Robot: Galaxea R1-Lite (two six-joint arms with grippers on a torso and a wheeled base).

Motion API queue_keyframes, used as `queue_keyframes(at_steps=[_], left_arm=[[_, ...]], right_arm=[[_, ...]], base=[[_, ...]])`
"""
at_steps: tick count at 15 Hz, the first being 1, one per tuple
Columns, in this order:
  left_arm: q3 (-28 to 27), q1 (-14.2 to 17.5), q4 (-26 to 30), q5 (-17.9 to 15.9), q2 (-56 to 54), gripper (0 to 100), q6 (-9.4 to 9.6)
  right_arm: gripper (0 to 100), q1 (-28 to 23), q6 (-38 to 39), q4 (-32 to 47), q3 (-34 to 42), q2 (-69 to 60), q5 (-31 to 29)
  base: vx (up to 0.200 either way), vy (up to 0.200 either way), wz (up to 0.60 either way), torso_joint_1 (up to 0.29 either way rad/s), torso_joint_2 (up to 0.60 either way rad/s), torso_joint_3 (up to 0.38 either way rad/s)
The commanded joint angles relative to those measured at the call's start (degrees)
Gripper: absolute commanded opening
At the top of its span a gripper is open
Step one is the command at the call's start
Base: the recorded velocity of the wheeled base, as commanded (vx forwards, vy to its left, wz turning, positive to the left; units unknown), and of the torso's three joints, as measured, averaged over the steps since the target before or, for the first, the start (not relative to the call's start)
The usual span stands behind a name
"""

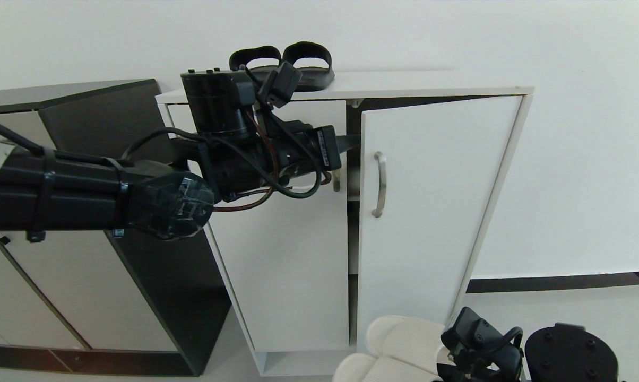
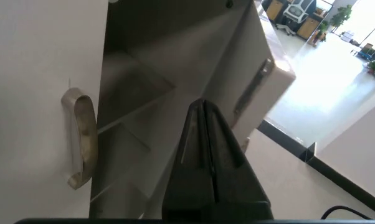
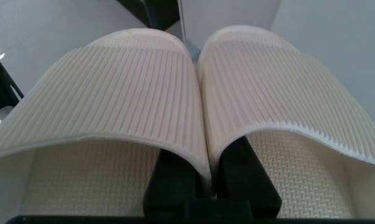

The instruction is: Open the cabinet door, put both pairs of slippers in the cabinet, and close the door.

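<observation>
Cream slippers [image 1: 399, 345] at six o'clock in the head view, low before the cabinet [image 1: 431, 82], clamped as a pair in the right gripper [image 3: 206, 180], with fingers closed on the two inner strap walls where they press together. Likely light and foam-soft, with ribbed straps that give under pressure. Probably needs a firm but not crushing pinch, kept close to the sole so the toes neither sag nor splay on the way in. Black slippers [image 1: 293, 63] at twelve o'clock on the cabinet top, side by side and touching. Probably equally light and pliant, so best taken the same way, across the adjoining straps, lifted rather than dragged. Right door [image 1: 431, 201] ajar, with a dark gap showing a shelf [image 2: 137, 93] inside, while the left door [image 1: 287, 265] looks closed. Left gripper [image 1: 351, 140] near the centre of the head view, fingers pressed together on nothing, tip at the gap between the doors and just beside the left door's handle [image 2: 81, 137]. Stiff, light panels on hinges, by the look of them. Probably easiest to swing wider by hooking the right door's bar handle [image 1: 380, 183] or pushing its free edge from within. Smooth metal, so some risk of slipping off.
</observation>
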Motion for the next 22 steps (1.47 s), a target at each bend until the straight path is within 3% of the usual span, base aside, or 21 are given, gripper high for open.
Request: queue_keyframes(at_steps=[1,4,6,11,12,17,19,20,22], left_arm=[[-0.5,-0.1,0.0,0.0,0.6,0,-0.1],[-2.0,-0.2,0.9,0.0,1.3,0,-0.1],[-2.4,-1.3,2.2,1.9,1.6,0,0.34],[2.1,-7.9,1.6,3.5,-2.2,0,2.54],[2.9,-10.4,1.4,4.7,-3.5,0,2.63],[4.4,-10.7,0.3,5.4,-4.5,0,2.72],[9.3,-10.3,-5.2,11.4,-6.5,0,3.07],[12.2,-10.1,-7.6,14.9,-8.3,0,4.12],[19.4,-6.5,-7.8,25.4,-15.8,0,6.5]], right_arm=[[0,0.4,0.0,-0.1,-0.1,0.4,0.0],[0,0.7,0.0,-0.1,-0.1,0.8,-0.2],[0,1.1,0.0,-0.2,-0.2,1.4,-0.4],[0,2.5,0.0,-0.2,0.1,1.5,-0.4],[0,2.8,0.0,-0.2,0.0,1.6,-0.4],[0,2.6,0.4,-0.3,-0.1,1.5,-0.4],[0,1.4,0.6,-0.3,-0.6,1.8,-0.4],[0,0.4,0.6,-0.3,-1.3,2.5,-0.6],[0,-3.2,1.1,-0.5,-4.2,4.1,-2.6]], base=[[0.0,0.0,0.0,0.0,0.0,0.0],[-0.133,0.0,0.0,0.002,0.0,0.002],[-0.2,0.0,0.0,0.0,0.01,0.002],[-0.2,0.0,0.0,0.001,0.0,0.001],[-0.2,0.0,0.0,-0.002,0.01,0.002],[-0.2,0.0,0.0,0.0,0.0,0.0],[0.0,0.0,0.0,0.0,0.0,0.0],[0.0,0.0,0.0,0.0,0.0,0.0],[0.0,0.0,0.0,0.0,0.0,0.0]])
